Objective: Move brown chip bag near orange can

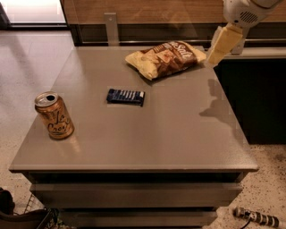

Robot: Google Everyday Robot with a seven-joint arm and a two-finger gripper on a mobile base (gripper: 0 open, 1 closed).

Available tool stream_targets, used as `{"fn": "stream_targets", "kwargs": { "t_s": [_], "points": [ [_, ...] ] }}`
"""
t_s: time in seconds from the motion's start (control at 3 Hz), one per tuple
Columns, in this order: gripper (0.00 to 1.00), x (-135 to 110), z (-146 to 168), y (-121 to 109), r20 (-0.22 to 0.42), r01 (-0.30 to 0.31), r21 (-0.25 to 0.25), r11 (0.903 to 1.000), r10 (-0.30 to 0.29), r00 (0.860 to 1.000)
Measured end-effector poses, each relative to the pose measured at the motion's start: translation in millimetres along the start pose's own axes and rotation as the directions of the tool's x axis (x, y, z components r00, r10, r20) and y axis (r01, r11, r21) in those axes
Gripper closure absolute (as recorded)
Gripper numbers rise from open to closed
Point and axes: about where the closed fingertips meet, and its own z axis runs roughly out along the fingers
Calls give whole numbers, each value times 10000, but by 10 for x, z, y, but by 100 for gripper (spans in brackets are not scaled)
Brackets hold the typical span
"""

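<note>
Because the grey table (178, 143) fills most of the camera view, everything else is placed against it. It is a broad, flat top over two shallow drawer-like fronts, standing on a speckled floor (31, 62). Behind it runs a wood-panelled wall (147, 9) with a low rail and an upright metal post (111, 27). A dark cabinet (263, 98) stands against the table's right side.

The robot's white arm (243, 12) comes in at the top right corner. Its gripper (220, 47), pale yellow, hangs tilted over the table's far right corner. It is just beside the right end of the brown chip bag (163, 58). I cannot tell whether it touches the bag, but it is open. Its shadow (219, 107) falls on the bare tabletop nearer the camera.

The brown chip bag lies flat at the far side of the table, right of centre. Its long side is slanted, with one pale yellow end toward the table's middle. The orange can (54, 115) stands upright near the left edge, toward the front, well apart from the bag. Its silver top is open.

Between the two, on roughly the straight line from bag to can, lies a small dark blue wrapped bar (126, 96). It is flat and touches neither.

On the floor at the bottom right lies a small banded cylinder (257, 218). At the bottom left a bit of wire basket (38, 214) shows.
</note>
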Motion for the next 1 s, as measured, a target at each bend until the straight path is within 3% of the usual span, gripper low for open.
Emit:
{"fn": "stream_targets", "kwargs": {
  "t_s": [0.33, 0.67, 1.0],
  "points": [
    [0, -290, 542, -389, 558, 378, -151, 9992, -369, 9978],
    [0, -290, 542, -389, 558, 378, -151, 9992, -369, 9978],
    [0, -239, 884, -380, 529, 305, -864, 9958, -260, 9983]
  ]
}}
